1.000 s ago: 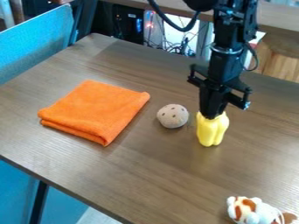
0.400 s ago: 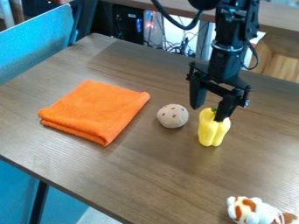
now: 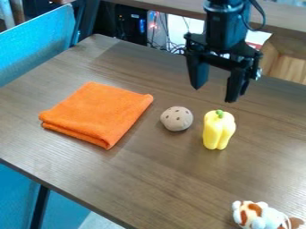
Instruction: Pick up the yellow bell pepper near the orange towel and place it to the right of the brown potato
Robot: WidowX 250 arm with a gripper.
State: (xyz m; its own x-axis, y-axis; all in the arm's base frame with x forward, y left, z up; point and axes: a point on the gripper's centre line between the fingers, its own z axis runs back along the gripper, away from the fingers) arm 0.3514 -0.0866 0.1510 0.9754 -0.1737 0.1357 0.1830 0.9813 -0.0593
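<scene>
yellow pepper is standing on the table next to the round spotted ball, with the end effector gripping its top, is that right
The gripping part is wrong: the camera view shows the end effector open and raised clear of the yellow pepper. The pepper is standing on the table next to the round spotted ball.

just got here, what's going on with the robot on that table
A black robot gripper hangs over the table with its two fingers spread apart and nothing between them. Nearest to it are a yellow pepper, standing upright with its green stem on top, and beside that a round, spotted beige object. A folded orange cloth lies further left in the picture, and a white and orange plush toy sits near the bottom right.
</scene>
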